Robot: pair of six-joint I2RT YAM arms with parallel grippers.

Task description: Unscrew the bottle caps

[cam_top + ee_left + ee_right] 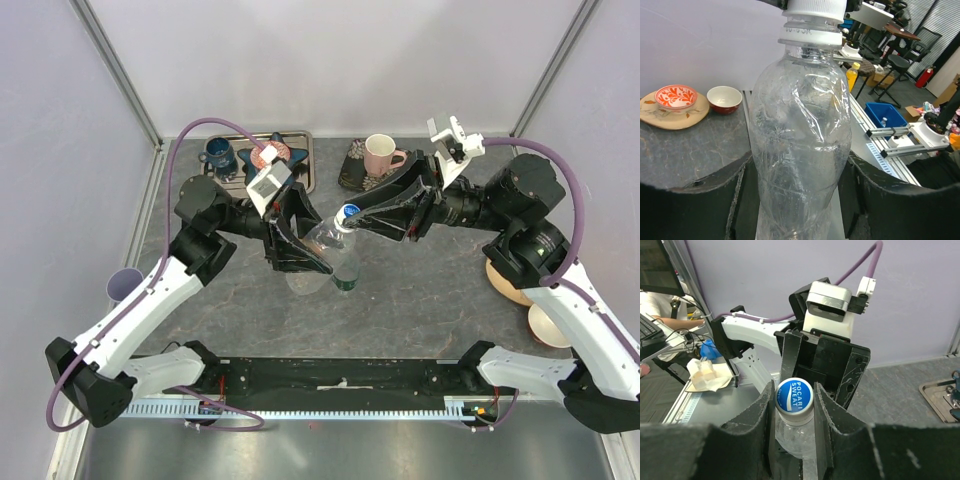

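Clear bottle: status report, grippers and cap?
Left gripper shut on clear bottle body. Right gripper shut on blue cap. Cap still on. Nothing blocking.

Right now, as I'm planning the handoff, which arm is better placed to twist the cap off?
Right: the right claw grips the blue cap, while the left claw clamps the clear bottle.

Cap top: the small round blue-and-white plastic screw cap is showing "POCARI SWEAT" in white capitals on blue, the two words stacked, with a white stripe beneath them.
Carrier: the cap is sitting on the colourless clear plastic bottle.
Bottle neck: faint raised marks are showing, too blurred to read.
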